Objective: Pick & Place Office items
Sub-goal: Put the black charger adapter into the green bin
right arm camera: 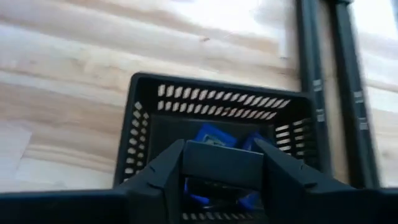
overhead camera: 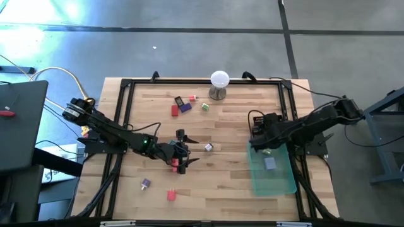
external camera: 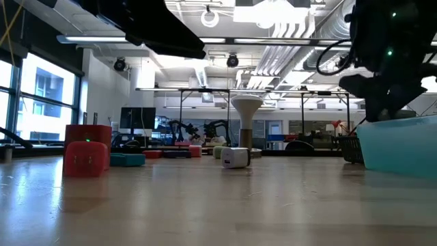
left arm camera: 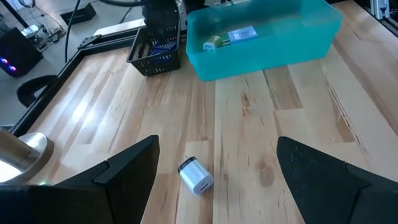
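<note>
Small office items lie on the wooden table: a white-grey piece point(left arm camera: 196, 176) point(overhead camera: 208, 147), a red block point(external camera: 87, 156), and red point(overhead camera: 175, 110), purple point(overhead camera: 184, 106) and pale green point(overhead camera: 205, 106) pieces at the far side. My left gripper point(overhead camera: 190, 151) stands open at mid-table, its fingers to either side of the white-grey piece and short of it, touching nothing. My right gripper point(right arm camera: 221, 186) hangs over a black mesh basket point(right arm camera: 217, 134) point(overhead camera: 255, 120) near the right edge, shut on a dark blocky piece point(right arm camera: 221, 163). Blue pieces point(right arm camera: 214, 135) lie in the basket. My right gripper pinches the dark blocky piece by two opposite sides point(right arm camera: 186, 163) between its two fingers. The fingers slant down from above. The piece is lifted clear, above the basket's open top.
A translucent green tray point(overhead camera: 281, 183) point(left arm camera: 311, 28) with a pale green and a lavender piece inside lies by the right near corner. A white ball on a metal stand point(overhead camera: 219, 82) is at the far edge. More pieces lie near the front left point(overhead camera: 145, 183) point(overhead camera: 170, 195). A black frame borders the table.
</note>
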